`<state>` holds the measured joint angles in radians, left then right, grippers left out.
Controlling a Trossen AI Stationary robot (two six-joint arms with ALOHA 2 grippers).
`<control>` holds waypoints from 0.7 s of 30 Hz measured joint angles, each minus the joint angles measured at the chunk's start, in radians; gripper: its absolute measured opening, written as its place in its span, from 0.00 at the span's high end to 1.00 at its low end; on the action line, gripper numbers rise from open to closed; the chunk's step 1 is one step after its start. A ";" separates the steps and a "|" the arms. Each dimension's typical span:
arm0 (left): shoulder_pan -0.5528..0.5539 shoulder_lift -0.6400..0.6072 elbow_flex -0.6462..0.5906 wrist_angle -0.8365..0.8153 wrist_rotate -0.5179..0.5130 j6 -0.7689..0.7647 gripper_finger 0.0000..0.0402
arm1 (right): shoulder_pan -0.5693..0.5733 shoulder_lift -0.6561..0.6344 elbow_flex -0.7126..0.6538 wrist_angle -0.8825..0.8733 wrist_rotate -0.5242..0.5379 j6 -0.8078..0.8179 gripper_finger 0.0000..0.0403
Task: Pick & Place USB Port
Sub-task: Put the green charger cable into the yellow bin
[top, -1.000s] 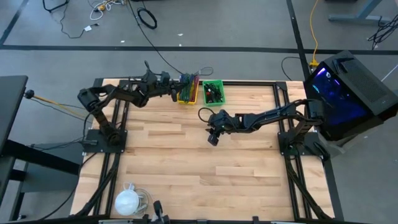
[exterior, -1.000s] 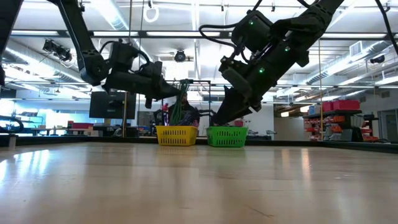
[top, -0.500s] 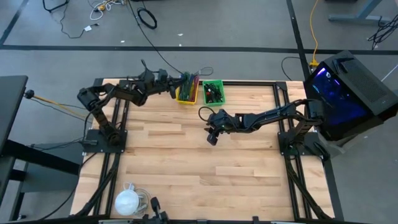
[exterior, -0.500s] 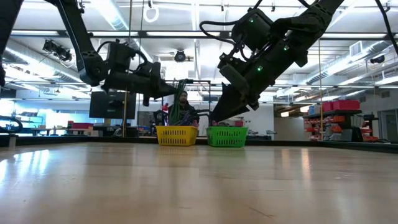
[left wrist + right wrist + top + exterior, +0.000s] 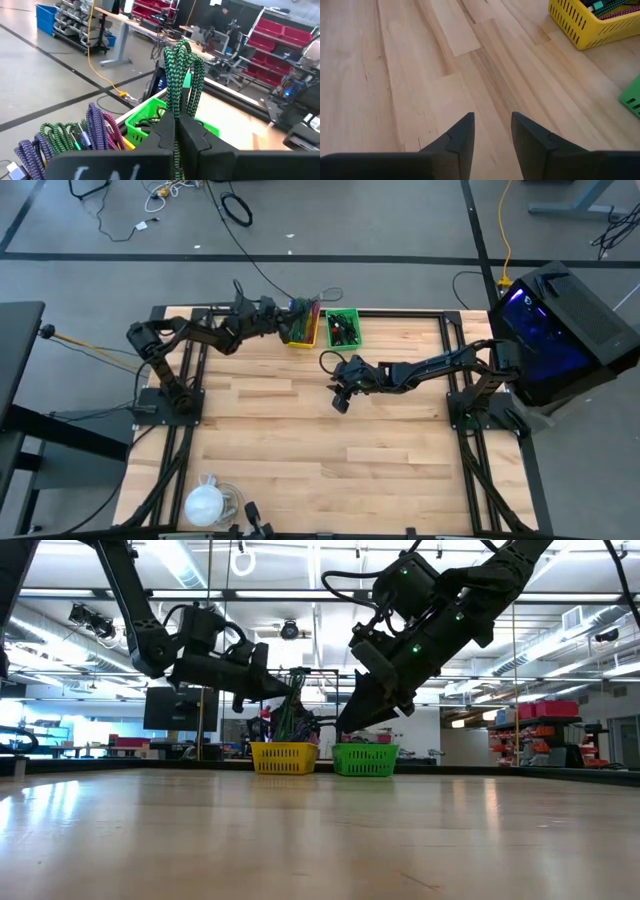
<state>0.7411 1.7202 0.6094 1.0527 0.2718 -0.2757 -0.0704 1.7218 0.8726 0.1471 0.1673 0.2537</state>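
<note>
One green braided USB cable (image 5: 182,75), coiled into a loose bundle, is what we have clamped in our left gripper (image 5: 176,132), whose fingers are clenched on a strand of it so that the loops stand up just beyond the fingertips, raised above the yellow plastic basket (image 5: 300,332) of other cables. We judge it light, soft and floppy: it will sag and swing, and loops may slip or snag on neighbouring cords, so a pinch across several bunched strands near the middle of the coil looks safer than a grip on a single loop or on a plug end. Its sheath is a green-and-black weave, matte and probably grippy. Just past the gripper, on the far side of the held cable, sits the green plastic basket (image 5: 150,117). Our right gripper (image 5: 492,132) hovers over bare wooden tabletop (image 5: 410,75) with its fingers parted and nothing between them.
</note>
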 joint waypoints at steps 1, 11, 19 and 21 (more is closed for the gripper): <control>0.000 0.002 0.000 0.001 -0.006 0.000 0.99 | 0.000 0.000 0.000 0.000 0.000 0.000 0.68; -0.013 0.147 0.000 0.118 -0.028 -0.035 0.99 | 0.000 0.000 0.000 0.000 0.000 0.000 0.68; -0.015 0.243 0.079 0.112 -0.022 -0.080 0.99 | 0.000 0.000 0.000 0.000 -0.001 0.000 0.68; -0.016 0.259 0.097 0.099 -0.020 -0.081 0.97 | 0.000 0.000 0.000 0.000 0.000 0.000 0.68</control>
<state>0.7252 1.9796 0.7062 1.1521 0.2513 -0.3566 -0.0700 1.7218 0.8726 0.1474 0.1669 0.2535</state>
